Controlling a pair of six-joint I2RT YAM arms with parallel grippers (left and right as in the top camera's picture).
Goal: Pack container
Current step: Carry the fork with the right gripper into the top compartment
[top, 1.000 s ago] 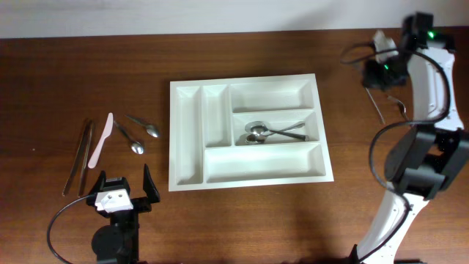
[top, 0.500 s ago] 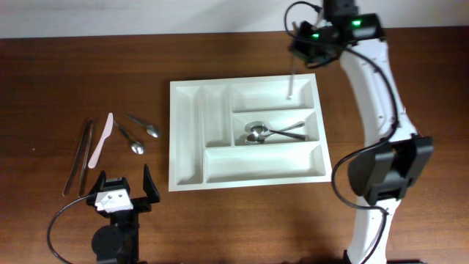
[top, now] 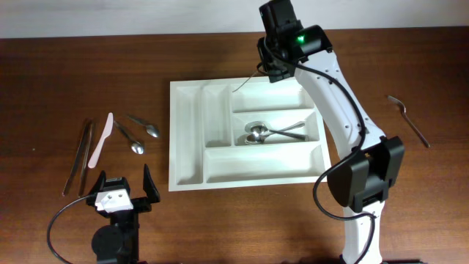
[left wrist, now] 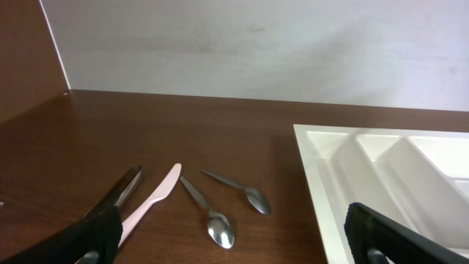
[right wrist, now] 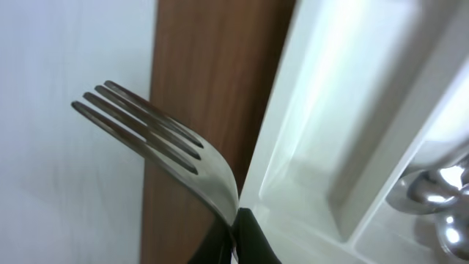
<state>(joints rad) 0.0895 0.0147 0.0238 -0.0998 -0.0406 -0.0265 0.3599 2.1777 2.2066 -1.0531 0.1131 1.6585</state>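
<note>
The white cutlery tray (top: 190, 139) lies mid-table; its middle right compartment holds two spoons (top: 256, 133). My right gripper (top: 270, 67) is above the tray's far edge, shut on a metal fork (top: 244, 83) whose tines point toward the top wide compartment. In the right wrist view the fork (right wrist: 157, 143) sticks out of the shut jaws (right wrist: 238, 227) beside the tray's rim (right wrist: 282, 139). My left gripper (top: 123, 192) is open and empty at the front left; in its wrist view the fingers frame the table (left wrist: 234, 242) and the tray's corner (left wrist: 322, 176).
Left of the tray lie two spoons (top: 135, 143), a pink plastic knife (top: 100, 139) and dark chopsticks or tongs (top: 79, 155). Another fork (top: 409, 119) lies on the table at the far right. The right arm reaches over the tray's right side.
My right gripper has swung left from the table's far right to over the tray's top edge, carrying a fork. The left arm has not moved.
</note>
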